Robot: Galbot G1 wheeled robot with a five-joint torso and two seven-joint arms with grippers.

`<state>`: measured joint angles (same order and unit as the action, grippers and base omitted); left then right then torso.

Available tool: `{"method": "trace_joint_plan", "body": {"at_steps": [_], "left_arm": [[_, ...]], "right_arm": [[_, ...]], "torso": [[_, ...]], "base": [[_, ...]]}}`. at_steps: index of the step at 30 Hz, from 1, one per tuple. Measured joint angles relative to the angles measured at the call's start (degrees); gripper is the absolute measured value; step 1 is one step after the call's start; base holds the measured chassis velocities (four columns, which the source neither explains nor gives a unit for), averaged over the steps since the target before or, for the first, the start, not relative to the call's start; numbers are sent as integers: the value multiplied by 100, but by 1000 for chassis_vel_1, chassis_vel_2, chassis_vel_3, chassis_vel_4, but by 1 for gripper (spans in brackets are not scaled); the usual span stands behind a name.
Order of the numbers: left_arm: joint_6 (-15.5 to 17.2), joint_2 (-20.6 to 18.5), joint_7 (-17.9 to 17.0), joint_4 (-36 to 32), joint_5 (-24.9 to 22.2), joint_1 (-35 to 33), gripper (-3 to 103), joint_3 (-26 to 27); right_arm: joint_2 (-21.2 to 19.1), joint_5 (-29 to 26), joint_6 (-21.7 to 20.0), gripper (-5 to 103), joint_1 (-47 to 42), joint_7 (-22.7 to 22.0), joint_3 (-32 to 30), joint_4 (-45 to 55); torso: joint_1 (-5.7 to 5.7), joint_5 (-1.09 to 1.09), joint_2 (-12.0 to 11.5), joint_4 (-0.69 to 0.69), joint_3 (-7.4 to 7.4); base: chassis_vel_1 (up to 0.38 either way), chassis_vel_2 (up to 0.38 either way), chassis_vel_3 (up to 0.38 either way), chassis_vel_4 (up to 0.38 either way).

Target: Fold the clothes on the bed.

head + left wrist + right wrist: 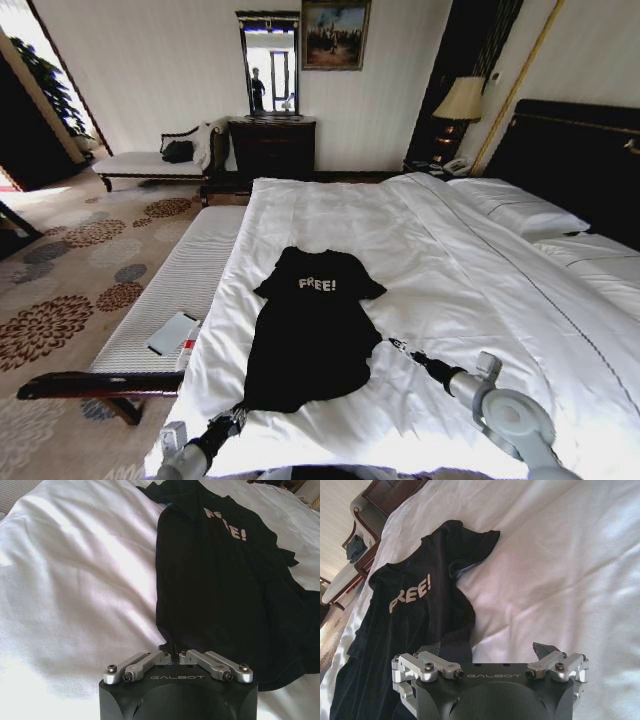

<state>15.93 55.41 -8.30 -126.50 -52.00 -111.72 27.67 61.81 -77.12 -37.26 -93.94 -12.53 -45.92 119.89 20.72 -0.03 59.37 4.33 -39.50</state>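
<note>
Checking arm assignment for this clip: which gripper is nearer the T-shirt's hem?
Left. The left gripper sits at the T-shirt's hem corner; the right gripper is beside the shirt's other side, just off the fabric.

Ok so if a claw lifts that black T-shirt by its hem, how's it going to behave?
The black T-shirt would probably sag and drape: it lies limp, with wavy edges and a curled sleeve. It looks thin, so likely light. Pushed, it may bunch and drag the white duvet, which already shows wrinkles.
</note>
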Motion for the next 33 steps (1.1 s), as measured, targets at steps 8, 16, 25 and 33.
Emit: {"method": "trace_joint_plan", "body": {"at_steps": [8, 16, 25, 33], "left_arm": [[-77, 22, -145, -25, -95, 92, 1, 195], [-63, 219, -304, -39, -653, 337, 1, 955], [-54, 391, -430, 33, -942, 561, 1, 1286], [-50, 380, -484, 48, -1016, 616, 1, 1392]], "right_arm": [[330, 91, -61, 100, -179, 0, 133, -1], [563, 69, -135, 100, -174, -63, 428, 159], [940, 119, -246, 100, -292, -189, 893, 385], [1083, 297, -222, 100, -65, -198, 1290, 252]], "torso": [[-1, 0, 0, 1, 0], [0, -1, 0, 0, 0], [0, -2, 0, 1, 0], [0, -1, 0, -1, 0]], "base": [[0, 0, 0, 0], [0, 0, 0, 0], [0, 0, 0, 0], [0, 0, 0, 0]]}}
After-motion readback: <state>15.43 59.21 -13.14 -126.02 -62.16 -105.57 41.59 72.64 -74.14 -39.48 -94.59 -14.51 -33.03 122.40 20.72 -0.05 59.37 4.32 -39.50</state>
